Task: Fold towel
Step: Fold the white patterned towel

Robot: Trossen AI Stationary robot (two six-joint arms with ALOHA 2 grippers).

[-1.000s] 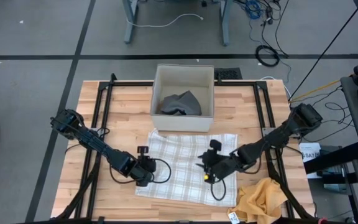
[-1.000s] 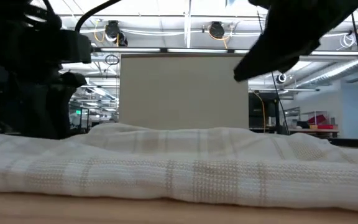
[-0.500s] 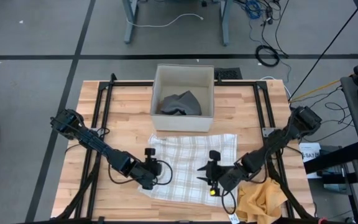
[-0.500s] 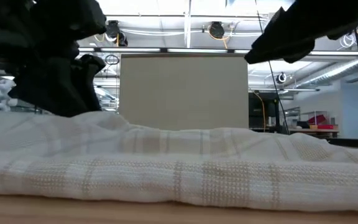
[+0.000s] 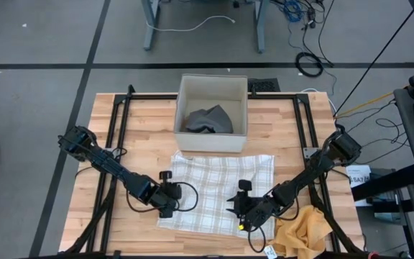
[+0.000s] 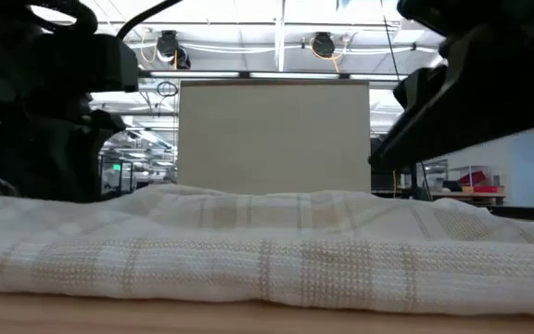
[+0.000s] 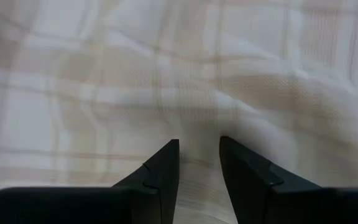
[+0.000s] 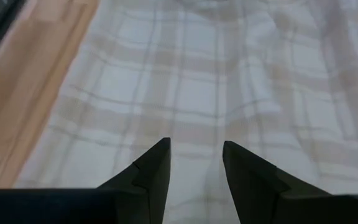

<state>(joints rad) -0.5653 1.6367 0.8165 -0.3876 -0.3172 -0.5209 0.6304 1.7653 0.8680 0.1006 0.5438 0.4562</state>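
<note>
Slid back toward near edge: right pincer (image 5: pixel 240 214). Both pincers parted, empty over cream plaid cotton towel (image 5: pixel 221 188). Soft, floppy; probably best pinched at near corners.

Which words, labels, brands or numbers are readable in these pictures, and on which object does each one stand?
No text can be read in any view.
White label at the table's right edge: it carries print, too small to read.
White tag at the table's front edge, by the yellow cloth: too small to read.
Towel, box, both arms: no lettering visible.
</note>
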